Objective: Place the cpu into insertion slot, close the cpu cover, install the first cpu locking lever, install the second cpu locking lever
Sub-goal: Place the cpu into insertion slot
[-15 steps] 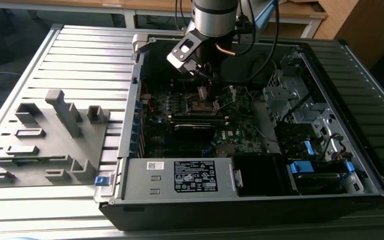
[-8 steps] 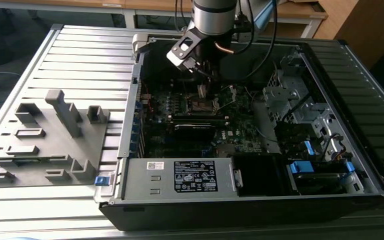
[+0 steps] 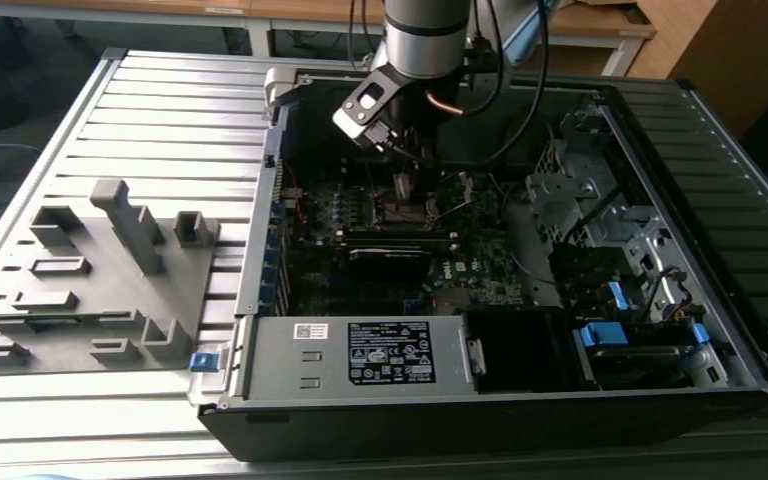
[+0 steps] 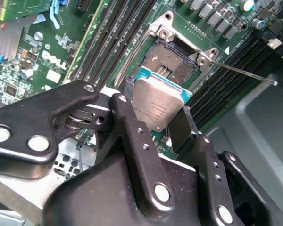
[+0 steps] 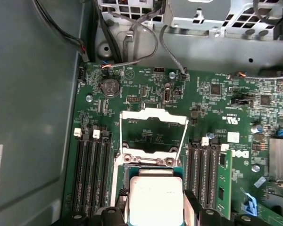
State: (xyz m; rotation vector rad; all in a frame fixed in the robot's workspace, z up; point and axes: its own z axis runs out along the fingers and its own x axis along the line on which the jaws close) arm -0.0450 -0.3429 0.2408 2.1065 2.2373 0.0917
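The gripper (image 4: 155, 102) is clamped on the cpu (image 4: 161, 113), holding it just above the bare socket (image 4: 172, 59); the cover (image 5: 153, 114) stands swung back, at a slant over the motherboard (image 5: 226, 94)

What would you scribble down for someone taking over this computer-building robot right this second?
The claw is shut on the cpu, gripping it by two opposite edges.
The cpu hangs close over the open insertion slot, not seated.
The cpu cover is swung open, away from the slot.
One locking lever sticks out free, unlatched.
Done: cpu in the claw and at the slot.
Left: seating the cpu, closing the cover, fastening both levers.
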